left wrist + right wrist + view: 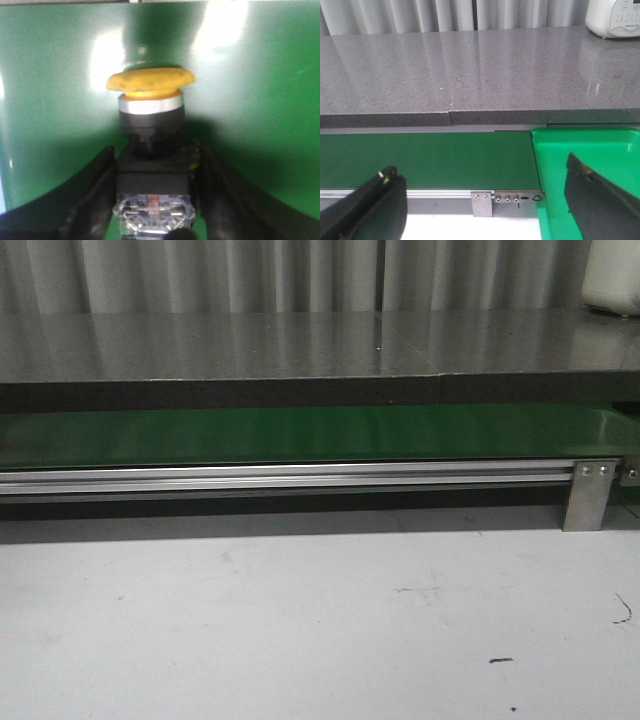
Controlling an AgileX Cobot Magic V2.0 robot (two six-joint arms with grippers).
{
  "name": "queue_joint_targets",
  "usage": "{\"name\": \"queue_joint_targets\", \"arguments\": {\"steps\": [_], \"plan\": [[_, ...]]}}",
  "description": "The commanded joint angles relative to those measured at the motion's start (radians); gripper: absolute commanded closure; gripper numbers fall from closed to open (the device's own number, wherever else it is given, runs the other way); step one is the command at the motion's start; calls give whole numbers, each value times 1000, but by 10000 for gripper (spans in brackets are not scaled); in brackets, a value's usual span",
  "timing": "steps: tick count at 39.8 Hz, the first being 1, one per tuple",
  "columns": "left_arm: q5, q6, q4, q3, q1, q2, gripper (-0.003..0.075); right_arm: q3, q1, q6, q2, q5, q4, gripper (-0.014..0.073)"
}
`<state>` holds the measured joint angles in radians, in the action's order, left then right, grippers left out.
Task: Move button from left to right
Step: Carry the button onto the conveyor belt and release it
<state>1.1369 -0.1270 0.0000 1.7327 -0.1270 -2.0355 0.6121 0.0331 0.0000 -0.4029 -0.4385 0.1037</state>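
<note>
The button point(150, 82) has a round yellow-orange cap, a silver ring and a black blocky body with a clear terminal base. It shows only in the left wrist view, over the green belt point(45, 100). My left gripper point(157, 157) has its black fingers point(102, 175) pressed against both sides of the button's body. My right gripper point(481, 167) is open and empty, above the belt's right end point(445, 155). Neither gripper nor the button shows in the front view.
A bright green tray point(600, 150) sits right of the belt's end. The belt point(300, 435) runs along an aluminium rail point(280, 478) with a bracket point(588, 495). A grey counter point(300, 340) lies behind, with a white appliance point(615, 17) on it. White tabletop point(300, 620) is in front.
</note>
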Motion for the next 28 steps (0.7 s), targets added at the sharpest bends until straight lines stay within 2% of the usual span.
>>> {"name": "queue_joint_targets", "arguments": {"steps": [1, 5, 7, 19, 22, 24, 28], "plan": [[-11, -27, -21, 23, 4, 58, 251, 37, 1, -8, -13, 88, -6, -60], [-3, -109, -129, 23, 4, 58, 146, 37, 1, -8, -13, 88, -6, -60], [1, -111, -157, 31, 4, 58, 122, 37, 1, -8, -13, 88, -6, -60], [24, -111, -159, 128, 4, 121, 119, 37, 1, -8, -13, 88, -6, -60], [36, -111, -158, 135, 4, 144, 155, 37, 1, -8, -13, 88, -6, -60], [55, -111, -158, 135, 4, 156, 210, 37, 1, -8, -13, 88, -6, -60], [106, -111, -158, 137, 4, 165, 374, 37, 1, -8, -13, 88, -6, -60]]}}
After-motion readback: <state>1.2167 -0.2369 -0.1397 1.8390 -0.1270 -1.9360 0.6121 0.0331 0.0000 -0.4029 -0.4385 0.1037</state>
